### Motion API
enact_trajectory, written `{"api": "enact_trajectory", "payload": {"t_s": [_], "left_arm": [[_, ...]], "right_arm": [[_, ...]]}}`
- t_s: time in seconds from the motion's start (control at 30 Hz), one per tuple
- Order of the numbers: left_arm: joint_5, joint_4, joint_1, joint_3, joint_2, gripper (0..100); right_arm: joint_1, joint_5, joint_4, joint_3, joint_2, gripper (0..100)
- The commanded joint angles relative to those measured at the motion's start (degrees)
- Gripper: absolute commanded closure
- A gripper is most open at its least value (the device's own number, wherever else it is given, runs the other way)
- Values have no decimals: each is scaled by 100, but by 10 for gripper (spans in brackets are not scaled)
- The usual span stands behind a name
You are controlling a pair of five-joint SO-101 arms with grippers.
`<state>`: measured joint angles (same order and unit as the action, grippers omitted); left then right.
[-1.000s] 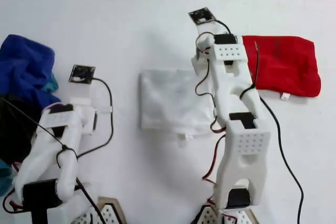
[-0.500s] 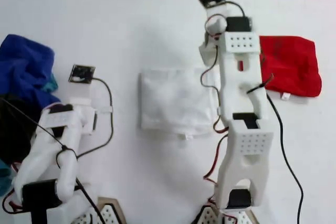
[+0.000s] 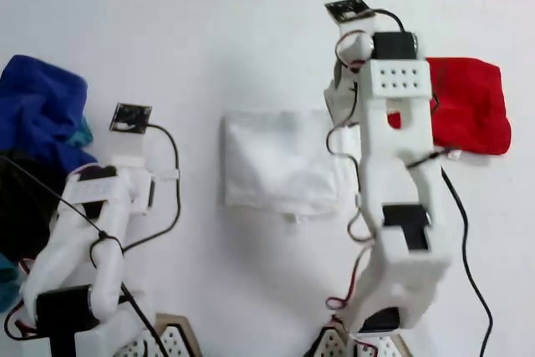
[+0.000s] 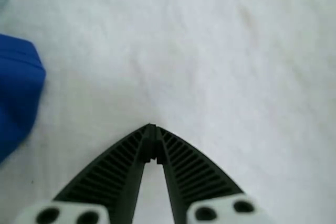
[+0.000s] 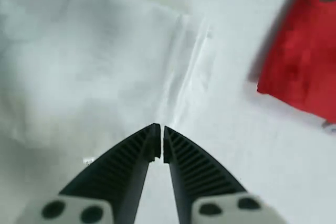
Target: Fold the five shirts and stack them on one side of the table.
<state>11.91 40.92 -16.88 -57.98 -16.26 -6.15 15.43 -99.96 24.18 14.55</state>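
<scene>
A folded white shirt (image 3: 280, 165) lies flat at the table's middle. A folded red shirt (image 3: 472, 106) lies to its right. An unfolded pile of blue, black and teal shirts (image 3: 38, 131) sits at the left edge. My right arm (image 3: 393, 114) stretches over the gap between the white and red shirts. Its gripper (image 5: 159, 132) is shut with nothing in it, hovering by the white shirt's (image 5: 89, 72) right edge, with the red shirt (image 5: 310, 61) off to the side. My left gripper (image 4: 152, 132) is shut and empty over bare table, beside the blue shirt (image 4: 16, 98).
The white table (image 3: 209, 48) has free room along its far side and between the pile and the white shirt. Black and red cables (image 3: 456, 223) trail from the right arm over the table. Both arm bases (image 3: 167, 340) stand at the near edge.
My right arm has swung rightward and a little farther out, from over the white shirt's right edge toward the red shirt. Left arm and shirts have not moved.
</scene>
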Motion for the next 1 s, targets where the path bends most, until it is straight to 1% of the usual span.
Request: {"api": "enact_trajectory", "payload": {"t_s": [0.0,0.17,0.3,0.37,0.43,0.57,0.63,0.83,0.97], "left_arm": [[9,-88,-26,13,-202,973],[9,-88,-26,13,-202,973],[9,-88,-26,13,-202,973],[9,-88,-26,13,-202,973],[9,-88,-26,13,-202,973],[9,-88,-26,13,-202,973],[9,-88,-26,13,-202,973],[9,-88,-26,13,-202,973],[9,-88,-26,13,-193,973]], "right_arm": [[-57,-88,-136,-809,-1182,978],[-57,-97,-110,-1319,-1191,977],[-66,-105,-4,-1389,-611,977],[-66,-255,119,-1380,-251,975],[-66,-369,295,-1380,110,940],[-136,-387,673,-1380,629,820],[-251,-378,769,-1363,752,786],[-567,-378,796,-914,840,780],[-505,-378,804,-642,840,779]]}}
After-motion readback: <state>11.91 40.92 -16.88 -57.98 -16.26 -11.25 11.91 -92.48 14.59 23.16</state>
